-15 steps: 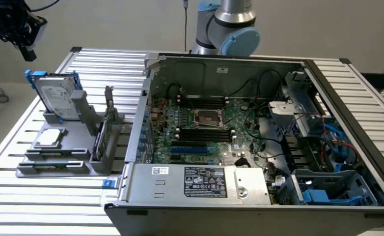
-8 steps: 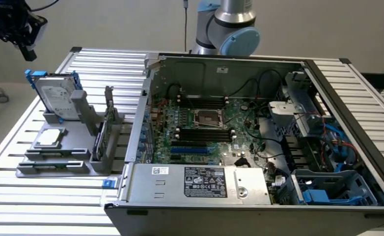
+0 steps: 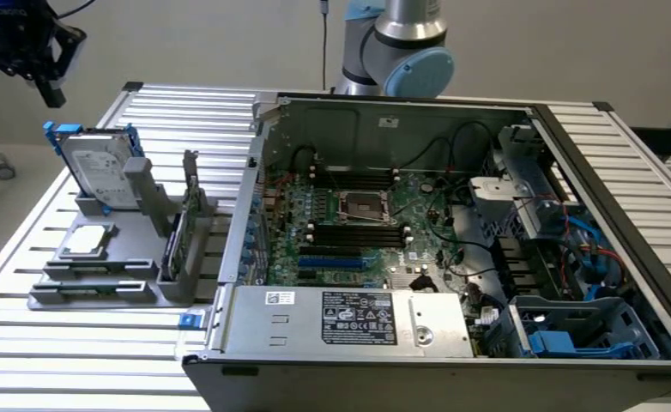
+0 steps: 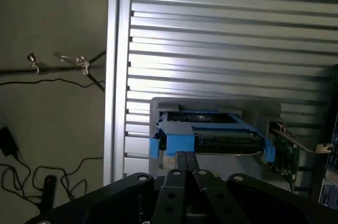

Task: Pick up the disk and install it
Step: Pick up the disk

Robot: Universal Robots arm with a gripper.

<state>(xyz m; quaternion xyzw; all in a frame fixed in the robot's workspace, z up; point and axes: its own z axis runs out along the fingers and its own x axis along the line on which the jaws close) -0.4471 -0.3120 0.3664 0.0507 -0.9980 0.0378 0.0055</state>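
Observation:
The disk (image 3: pixel 95 167) stands on edge in a grey fixture (image 3: pixel 95 290) on the exterior view's left. Its silver face with the white label is framed by the blue carrier. My gripper (image 3: pixel 51 93) hangs in the air above the disk and slightly to the exterior view's left of it. The fingers are shut together, hold nothing and are well clear of it. In the wrist view the disk (image 4: pixel 211 135) shows edge-on, with its blue carrier just past my gripper (image 4: pixel 186 158).
An open computer case (image 3: pixel 427 129) takes up the middle and the exterior view's right, with a blue drive bay (image 3: pixel 565 339) at its near right corner. The fixture also holds a small silver chip (image 3: pixel 89 240) and an upright green card (image 3: pixel 181 236). The slatted aluminium table (image 3: pixel 38 352) lies beneath.

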